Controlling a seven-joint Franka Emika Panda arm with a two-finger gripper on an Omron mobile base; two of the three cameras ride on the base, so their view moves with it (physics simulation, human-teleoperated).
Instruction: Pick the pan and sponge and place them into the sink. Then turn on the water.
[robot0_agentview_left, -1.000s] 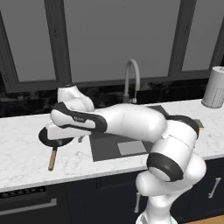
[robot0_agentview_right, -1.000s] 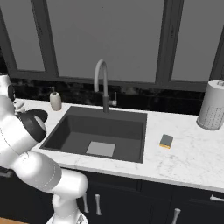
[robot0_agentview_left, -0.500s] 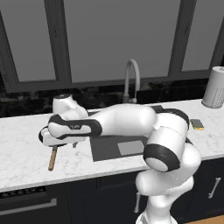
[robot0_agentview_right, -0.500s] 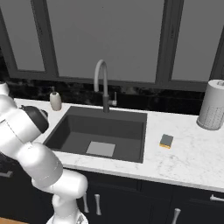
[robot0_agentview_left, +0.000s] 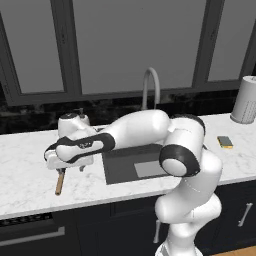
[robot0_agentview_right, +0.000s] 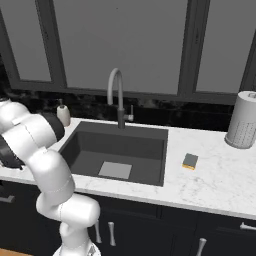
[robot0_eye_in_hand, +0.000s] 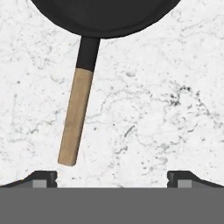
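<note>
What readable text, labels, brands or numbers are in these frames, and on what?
None readable in any view.
The pan, sponge, faucet, small bottle by the sink and grey canister all carry plain surfaces.
The arm has a dark band near the wrist; any mark there is too blurred to read.

Tabletop (robot0_agentview_right: 220, 175): white marble with grey veining, running the full width below the windows.
Paper towel roll (robot0_agentview_right: 243, 127): upright at the far right of the tabletop, close to the backsplash; also seen in the left base view (robot0_agentview_left: 245, 100).
Soap dispenser (robot0_agentview_right: 63, 114): small pale bottle with a pump top, standing well left of the paper towel roll, at the back of the tabletop.
Backsplash (robot0_agentview_right: 165, 111): black, glossy, directly behind the tabletop.
Windows (robot0_agentview_right: 120, 45): tall grey panes in dark frames, above the backsplash.
Cabinets (robot0_agentview_right: 150, 227): dark fronts with pale bar handles, under the tabletop.
</note>
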